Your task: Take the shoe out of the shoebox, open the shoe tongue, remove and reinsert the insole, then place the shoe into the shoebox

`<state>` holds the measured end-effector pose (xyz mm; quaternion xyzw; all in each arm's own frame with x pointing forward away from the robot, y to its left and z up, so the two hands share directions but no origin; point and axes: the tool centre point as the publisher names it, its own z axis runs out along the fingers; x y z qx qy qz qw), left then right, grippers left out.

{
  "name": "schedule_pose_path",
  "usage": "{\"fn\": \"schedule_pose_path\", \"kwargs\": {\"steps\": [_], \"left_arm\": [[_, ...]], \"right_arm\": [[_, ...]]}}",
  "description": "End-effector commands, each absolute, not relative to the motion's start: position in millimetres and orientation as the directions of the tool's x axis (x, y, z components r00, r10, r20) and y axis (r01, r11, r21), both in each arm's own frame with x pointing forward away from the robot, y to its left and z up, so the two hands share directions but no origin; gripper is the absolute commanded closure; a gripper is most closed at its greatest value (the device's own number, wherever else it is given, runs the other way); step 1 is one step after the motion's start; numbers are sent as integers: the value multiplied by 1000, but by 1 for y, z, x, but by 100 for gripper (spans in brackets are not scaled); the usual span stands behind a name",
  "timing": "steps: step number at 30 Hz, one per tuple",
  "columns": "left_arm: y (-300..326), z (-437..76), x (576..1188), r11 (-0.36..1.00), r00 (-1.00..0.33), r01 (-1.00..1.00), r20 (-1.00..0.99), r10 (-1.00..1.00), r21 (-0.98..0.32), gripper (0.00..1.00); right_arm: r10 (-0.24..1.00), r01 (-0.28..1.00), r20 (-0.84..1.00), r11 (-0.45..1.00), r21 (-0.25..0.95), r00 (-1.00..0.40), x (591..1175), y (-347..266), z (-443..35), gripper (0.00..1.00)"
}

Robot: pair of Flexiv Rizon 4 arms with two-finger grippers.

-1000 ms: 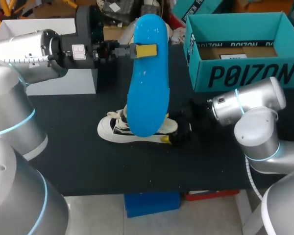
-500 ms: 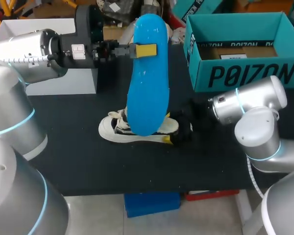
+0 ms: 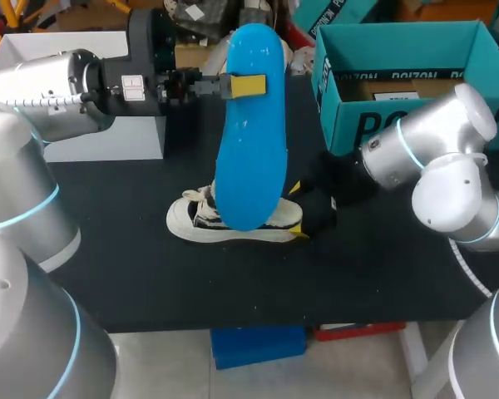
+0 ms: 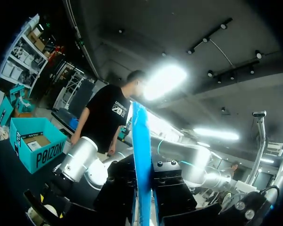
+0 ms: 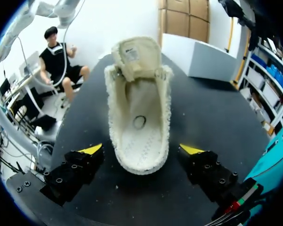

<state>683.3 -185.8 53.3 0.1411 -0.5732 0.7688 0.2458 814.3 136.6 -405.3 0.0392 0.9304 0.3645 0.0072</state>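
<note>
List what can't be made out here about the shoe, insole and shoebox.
1. Head view: the insole, held up by the left gripper, covers the middle of the shoe; tongue and opening hidden.
2. Left wrist view: the insole shows edge-on only; the jaws' yellow tips are out of frame.
3. Head view: the near wall of the shoebox hides much of its floor; the right arm covers part of that wall.
</note>
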Motion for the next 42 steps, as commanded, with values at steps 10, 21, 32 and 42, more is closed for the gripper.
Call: {"fn": "schedule_pose_path", "kwargs": {"steps": [10,21,32,42], "left_arm": [[-186,54,682,-221,-839,-540,501,211,-812,100],[-186,54,682,-221,-839,-540,501,211,-812,100],[-186,54,682,-221,-839,-540,501,211,-812,100],[-186,54,682,-221,-839,-540,501,211,-812,100]], "right_arm": [[61,58,-23,992,111,-998,812,137,-381,0],[58,59,-17,996,-69,-998,818,147,-377,0],[50,52,-22,989,-137,-999,822,154,-379,0],[43,44,-13,990,-134,-999,822,154,-384,0]]}}
